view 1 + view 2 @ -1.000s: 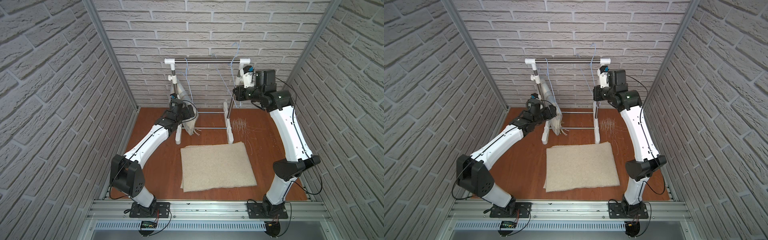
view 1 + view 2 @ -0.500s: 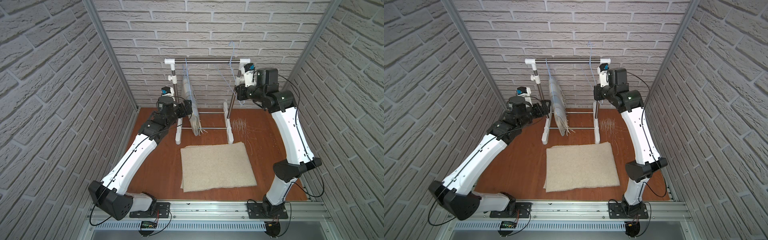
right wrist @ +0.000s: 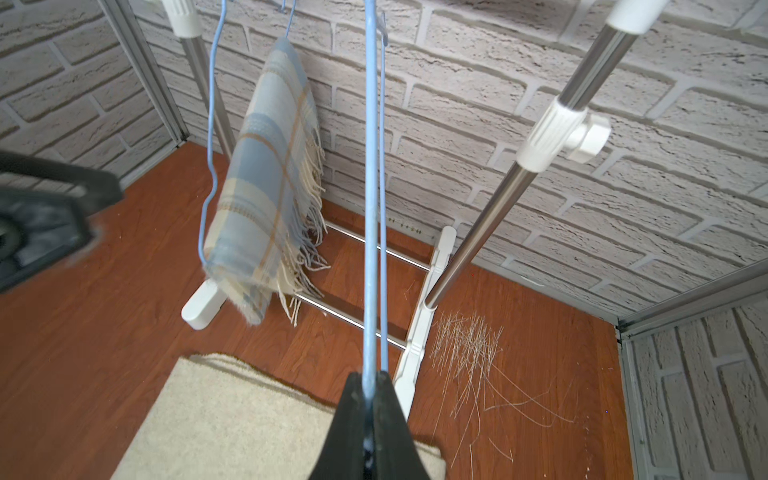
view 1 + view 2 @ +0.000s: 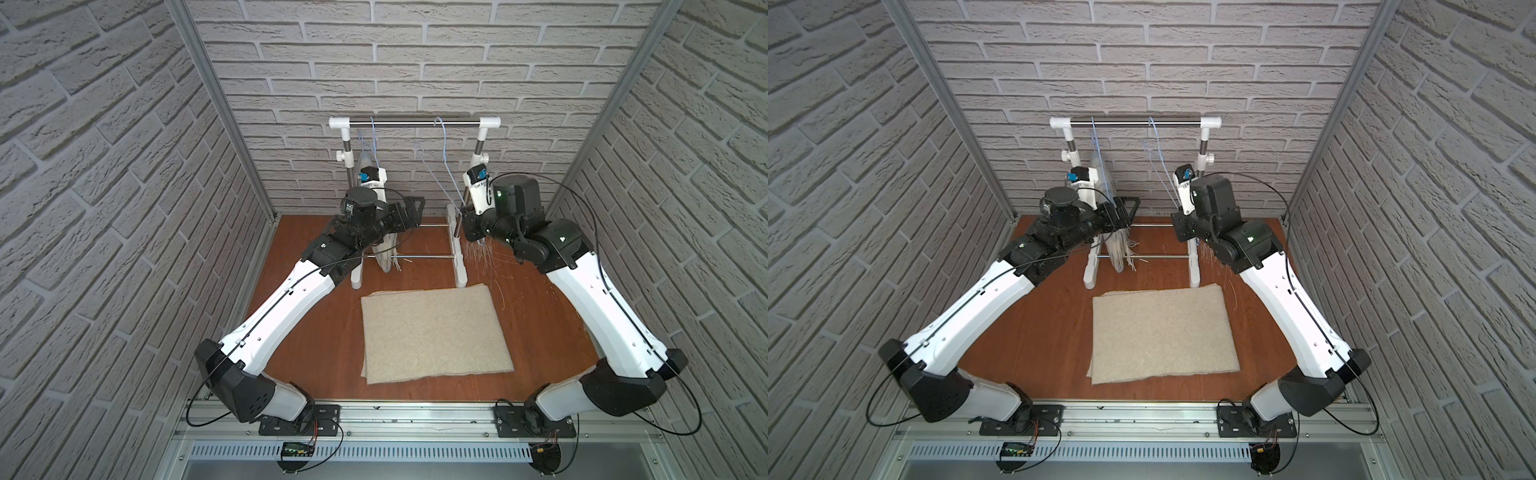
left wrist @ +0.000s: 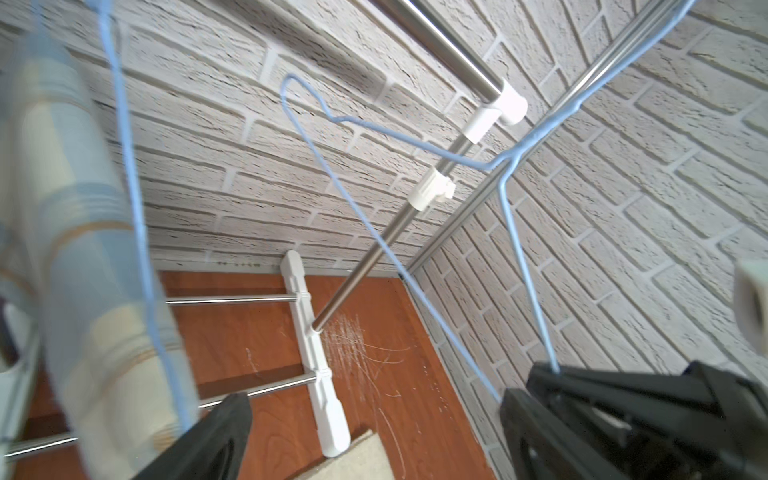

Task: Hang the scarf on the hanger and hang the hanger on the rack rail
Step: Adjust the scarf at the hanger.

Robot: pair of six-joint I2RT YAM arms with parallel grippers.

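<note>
- A white clothes rack (image 4: 415, 121) with a metal top rail stands at the back of a brown wooden table (image 4: 316, 332), against a brick-pattern wall.
- A blue and cream plaid scarf (image 3: 266, 187) with fringed ends is draped over a blue wire hanger (image 3: 212, 124). This hanger hooks on the rail near the left arm's end.
- The left claw (image 4: 409, 214) is wide open, just beside the scarf, holding nothing.
- The right claw (image 3: 368, 386) is closed on the lower wire of a second, bare blue hanger (image 3: 370, 208), which is off the rail, held in the air in front of it.
- A folded beige mat (image 4: 432, 332) lies flat in front of the rack.
- Loose pale threads (image 3: 469, 345) are scattered by the rack's foot.
</note>
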